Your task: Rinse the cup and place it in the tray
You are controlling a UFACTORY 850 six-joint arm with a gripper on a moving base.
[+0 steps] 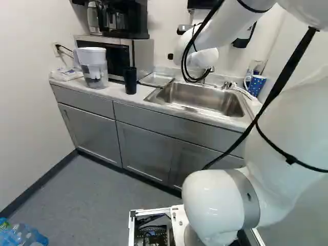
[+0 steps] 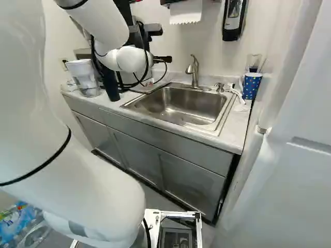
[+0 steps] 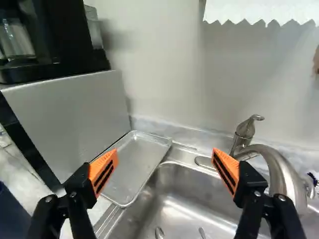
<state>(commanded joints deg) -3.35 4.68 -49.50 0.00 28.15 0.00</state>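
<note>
The gripper [image 2: 161, 45] is held above the back of the counter; in the wrist view the gripper [image 3: 165, 155] stands wide open with nothing between its orange pads. Ahead of it and below lies the shallow metal tray [image 3: 137, 164], flat between the microwave and the sink [image 1: 205, 102]. A tall black cup [image 1: 130, 81] stands upright on the counter in front of the tray; its dark side shows partly beside one finger in the wrist view. A blue dotted mug [image 2: 252, 85] stands right of the sink. The curved faucet [image 3: 279, 169] is beyond the other finger.
A microwave [image 3: 75, 119] with a coffee machine [image 1: 120, 20] on top borders the tray. A water pitcher [image 1: 94, 66] stands left of the black cup. Paper towels [image 2: 186, 11] and a soap dispenser [image 2: 234, 19] hang on the wall. Bottles [image 1: 23, 234] lie on the floor.
</note>
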